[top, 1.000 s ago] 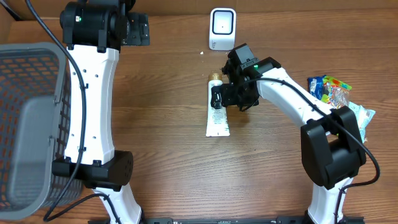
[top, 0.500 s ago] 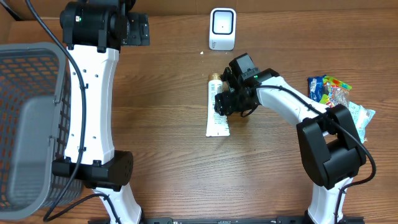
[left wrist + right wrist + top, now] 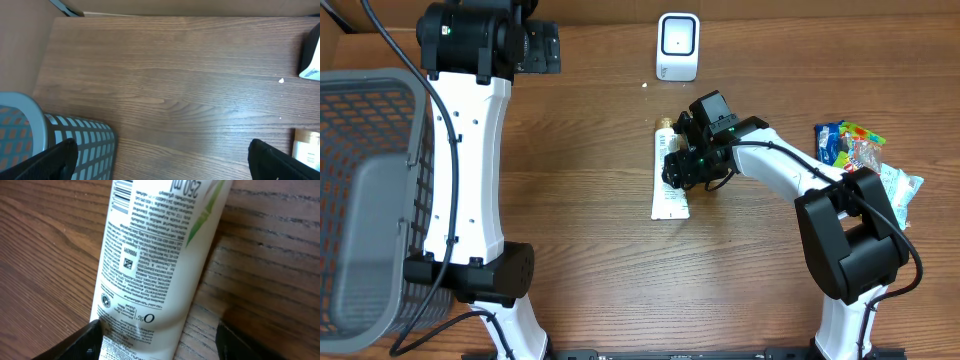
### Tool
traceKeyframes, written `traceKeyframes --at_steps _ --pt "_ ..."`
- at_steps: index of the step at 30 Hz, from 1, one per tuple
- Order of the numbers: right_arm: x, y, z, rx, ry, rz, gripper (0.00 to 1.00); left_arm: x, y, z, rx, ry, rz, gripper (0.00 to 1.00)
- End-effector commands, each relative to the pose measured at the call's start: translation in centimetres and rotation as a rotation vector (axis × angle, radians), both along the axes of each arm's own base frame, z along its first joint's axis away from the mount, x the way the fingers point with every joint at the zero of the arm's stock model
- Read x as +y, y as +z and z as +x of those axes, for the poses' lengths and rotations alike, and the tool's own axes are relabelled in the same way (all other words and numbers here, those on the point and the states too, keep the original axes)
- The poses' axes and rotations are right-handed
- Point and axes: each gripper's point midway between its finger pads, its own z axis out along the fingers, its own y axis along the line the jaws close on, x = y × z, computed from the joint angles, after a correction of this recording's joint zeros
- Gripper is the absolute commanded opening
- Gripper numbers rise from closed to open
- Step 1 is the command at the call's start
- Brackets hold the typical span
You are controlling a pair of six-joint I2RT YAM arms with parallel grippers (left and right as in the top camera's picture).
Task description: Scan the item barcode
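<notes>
The item is a white tube (image 3: pixel 669 192) with printed text, lying flat on the wooden table with its cap pointing toward the scanner (image 3: pixel 677 46). My right gripper (image 3: pixel 681 160) is down over the tube's upper half. In the right wrist view the tube (image 3: pixel 160 255) lies between the fingers. The left finger (image 3: pixel 85 342) touches its edge, and the right finger (image 3: pixel 250 340) stands apart with bare wood between. A barcode (image 3: pixel 120 192) shows on the upward face. My left gripper (image 3: pixel 162 167) hangs open over the table's far left, holding nothing.
A grey mesh basket (image 3: pixel 370 200) fills the left side, its rim (image 3: pixel 30 145) under the left wrist. Colourful snack packets (image 3: pixel 860 150) lie at the right edge. The scanner's corner (image 3: pixel 311 55) and the tube's cap end (image 3: pixel 306 147) show in the left wrist view.
The right gripper has come down and toward the near side over the tube, and its jaws have narrowed around it. The left arm has not moved.
</notes>
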Motion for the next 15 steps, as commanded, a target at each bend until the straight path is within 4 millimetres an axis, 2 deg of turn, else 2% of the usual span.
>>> traceKeyframes --at_steps 1,15 --pt "0.3 0.6 -0.28 -0.003 0.007 0.016 0.69 -0.21 0.62 -0.08 -0.021 0.004 -0.005 1.0" --pt "0.21 0.36 -0.18 -0.001 0.005 0.015 0.7 -0.21 0.62 -0.08 -0.021 0.004 -0.005 1.0"
